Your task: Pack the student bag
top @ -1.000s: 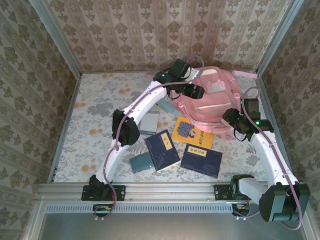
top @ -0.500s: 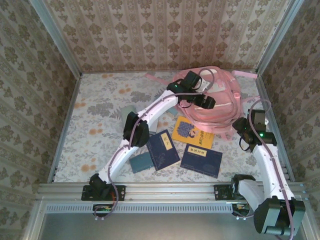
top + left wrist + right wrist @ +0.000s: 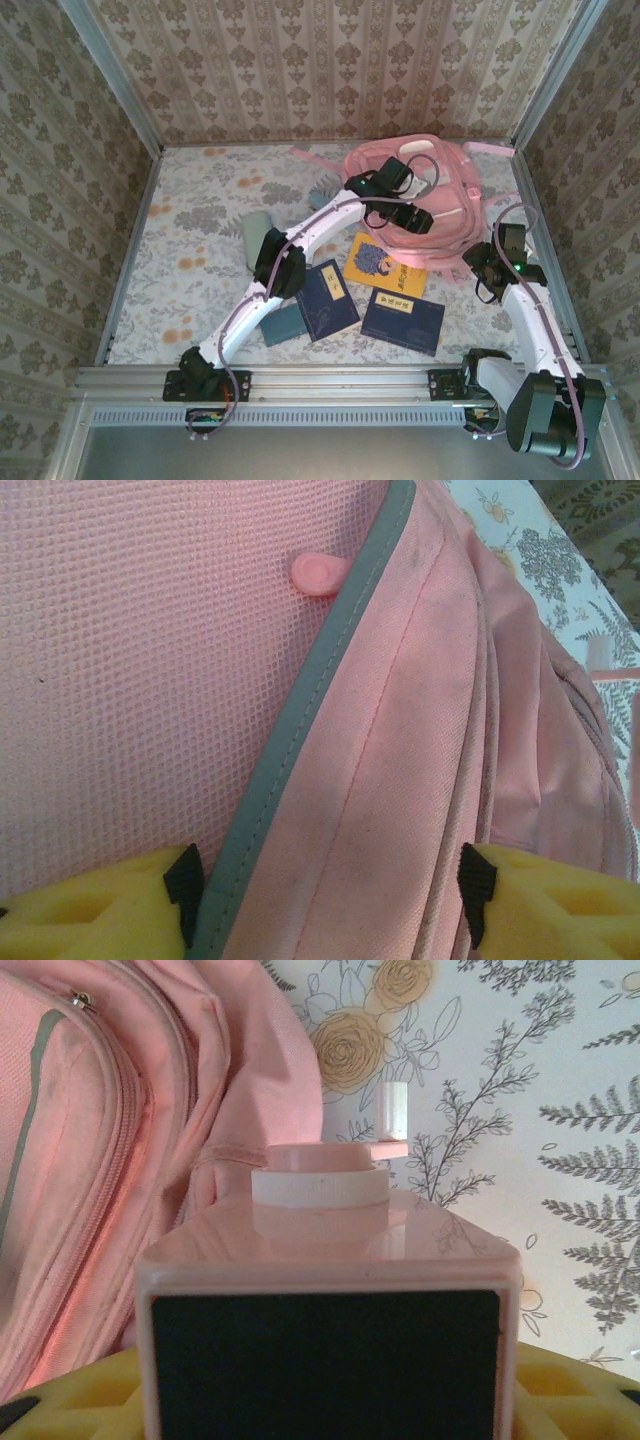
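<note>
**Bag packing rig: quick count + what the grippers are doing**

Count first: 1 student bag [image 3: 455, 205], 3 books (1 yellow book [image 3: 385, 265] + 2 dark blue books [image 3: 323, 298]), at least 3 small flat pieces, 1 pink bottle [image 3: 325, 1245]. Everything sits on a floral cloth [image 3: 180, 230].

Using the yellow book as ref pt: the bag lies right behind it on the far side and looks to touch its far edge. One blue book is at its near-left corner, and the second blue book [image 3: 403, 320] is just in front of it. The teal piece [image 3: 283, 325] is further left, past the first blue book. The grey-green piece [image 3: 257, 235] is well off to the left, partly hidden by the left arm.

Materials: the bag is soft, bulky and pink, w/ woven twill panels and a mesh panel [image 3: 130, 660]. A grey trim strip [image 3: 300, 730] runs along the mesh edge, and there's a small round pink tab [image 3: 318, 575]. The books are flat rectangles. The bottle is boxy w/ sloped shoulders, a dark front panel and a white ribbed cap [image 3: 318, 1187] w/ a pink top.

Grippers: the left gripper [image 3: 330, 910] is on the bag behind the yellow book. Its yellow fingers are wide apart w/ trim and twill between them; can't tell if the pads actually press. The right gripper [image 3: 325, 1400] is off to the right of the yellow book, beside the bag, clamped on the bottle, cap pointing away from the wrist.
</note>
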Available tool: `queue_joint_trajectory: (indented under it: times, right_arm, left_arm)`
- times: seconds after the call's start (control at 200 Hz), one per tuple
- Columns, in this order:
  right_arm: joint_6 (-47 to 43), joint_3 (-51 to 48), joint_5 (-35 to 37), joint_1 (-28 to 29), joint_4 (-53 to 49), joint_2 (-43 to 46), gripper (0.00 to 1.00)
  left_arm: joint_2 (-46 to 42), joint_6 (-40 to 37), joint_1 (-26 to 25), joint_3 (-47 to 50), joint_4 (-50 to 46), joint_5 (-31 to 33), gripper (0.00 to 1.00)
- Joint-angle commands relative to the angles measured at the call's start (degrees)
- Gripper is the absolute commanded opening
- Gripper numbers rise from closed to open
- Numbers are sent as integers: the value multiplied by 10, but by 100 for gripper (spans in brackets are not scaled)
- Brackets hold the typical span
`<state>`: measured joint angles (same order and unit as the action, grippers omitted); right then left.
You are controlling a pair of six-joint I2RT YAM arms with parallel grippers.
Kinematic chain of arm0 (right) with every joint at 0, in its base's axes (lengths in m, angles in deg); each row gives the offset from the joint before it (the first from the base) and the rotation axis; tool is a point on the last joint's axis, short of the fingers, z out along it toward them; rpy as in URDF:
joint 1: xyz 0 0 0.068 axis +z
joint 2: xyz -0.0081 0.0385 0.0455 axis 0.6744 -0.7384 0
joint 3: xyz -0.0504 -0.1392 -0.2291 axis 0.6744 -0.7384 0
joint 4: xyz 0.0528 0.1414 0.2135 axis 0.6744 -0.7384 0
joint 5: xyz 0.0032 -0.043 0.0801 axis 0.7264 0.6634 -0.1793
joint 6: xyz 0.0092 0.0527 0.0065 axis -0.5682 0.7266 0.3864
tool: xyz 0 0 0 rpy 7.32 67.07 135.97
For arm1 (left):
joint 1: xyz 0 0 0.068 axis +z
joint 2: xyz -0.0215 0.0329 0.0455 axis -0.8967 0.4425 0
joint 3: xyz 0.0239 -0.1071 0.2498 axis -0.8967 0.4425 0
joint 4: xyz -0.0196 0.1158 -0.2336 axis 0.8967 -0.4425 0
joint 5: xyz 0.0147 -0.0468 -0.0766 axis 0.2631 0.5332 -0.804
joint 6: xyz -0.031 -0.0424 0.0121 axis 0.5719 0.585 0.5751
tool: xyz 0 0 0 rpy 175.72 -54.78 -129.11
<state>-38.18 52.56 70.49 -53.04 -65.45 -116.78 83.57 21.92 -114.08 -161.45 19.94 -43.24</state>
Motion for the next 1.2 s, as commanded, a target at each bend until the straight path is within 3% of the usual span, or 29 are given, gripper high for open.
queue_joint_trajectory:
  times: [0.0, 0.15, 0.45, 0.715, 0.975, 1.195]
  right_arm:
    - [5, -5, -17, -2, 29, 0, 42]
    - [5, -9, -34, -2, 39, -5, 42]
    - [1, -18, -51, -2, 59, -27, 38]
    - [2, 10, -17, -1, 6, 40, 38]
    - [30, 62, 9, 26, -58, 127, 37]
    - [47, 74, -18, 33, -46, 148, 36]
  left_arm:
    - [-3, 26, -12, 22, -38, -77, 62]
    - [-8, 62, -16, 36, -15, -166, 39]
    - [-35, 59, -22, 72, 4, -156, 0]
    - [-105, 58, 1, 65, 27, -56, 0]
    - [-156, 123, 41, 18, 95, -28, 0]
    - [-155, 186, 73, -19, 151, -26, 0]
